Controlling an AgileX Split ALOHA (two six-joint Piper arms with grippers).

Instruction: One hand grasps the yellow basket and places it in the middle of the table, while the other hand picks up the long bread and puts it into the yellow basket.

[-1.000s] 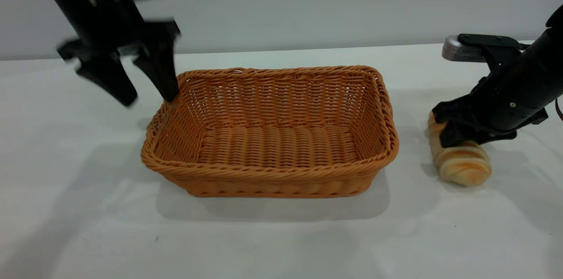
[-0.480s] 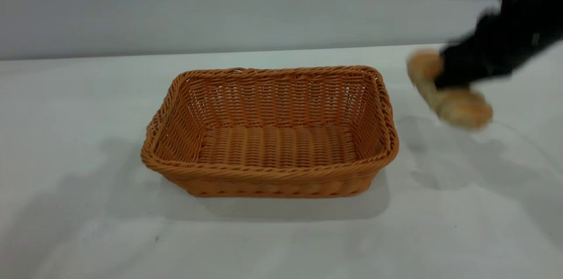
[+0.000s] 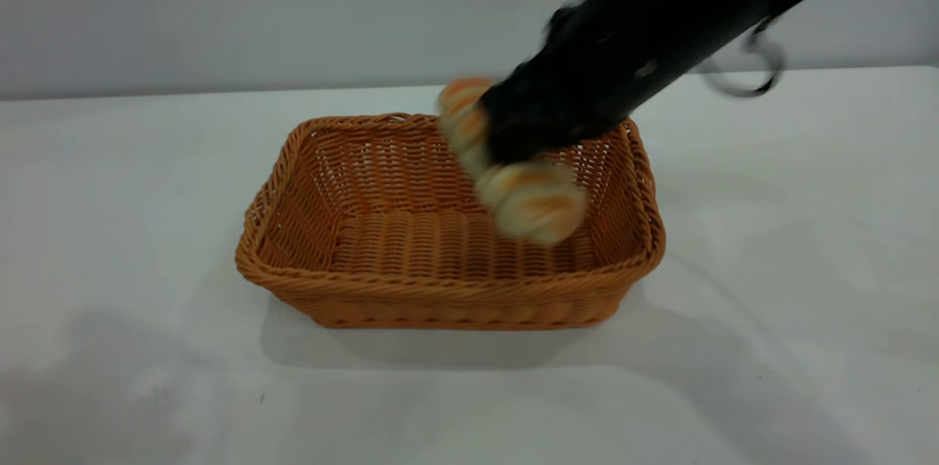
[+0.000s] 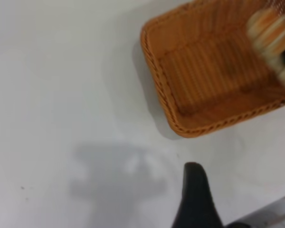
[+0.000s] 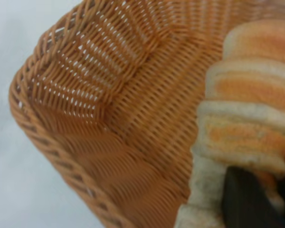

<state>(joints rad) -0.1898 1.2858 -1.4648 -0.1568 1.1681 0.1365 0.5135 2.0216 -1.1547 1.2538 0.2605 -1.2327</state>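
Note:
The yellow basket (image 3: 440, 287) stands at the middle of the white table (image 3: 792, 267). My right gripper (image 3: 506, 146) is shut on the long bread (image 3: 534, 207) and holds it tilted over the basket's right half, above its floor. In the right wrist view the bread (image 5: 249, 109) fills the side over the basket's inner corner (image 5: 109, 95), with one dark finger (image 5: 249, 202) pressed on it. My left gripper is out of the exterior view. In its wrist view one finger (image 4: 194, 190) shows, nothing against it, high above bare table, away from the basket (image 4: 164, 80) and bread (image 4: 270, 33).
Only the basket stands on the table. A grey wall runs behind its far edge. The right arm and its looped cable (image 3: 741, 72) reach in from the upper right, over the basket's far right corner.
The right gripper has lifted the bread off the table at the right and carried it left over the basket. The left gripper left the basket's left rim and rose out of the exterior view.

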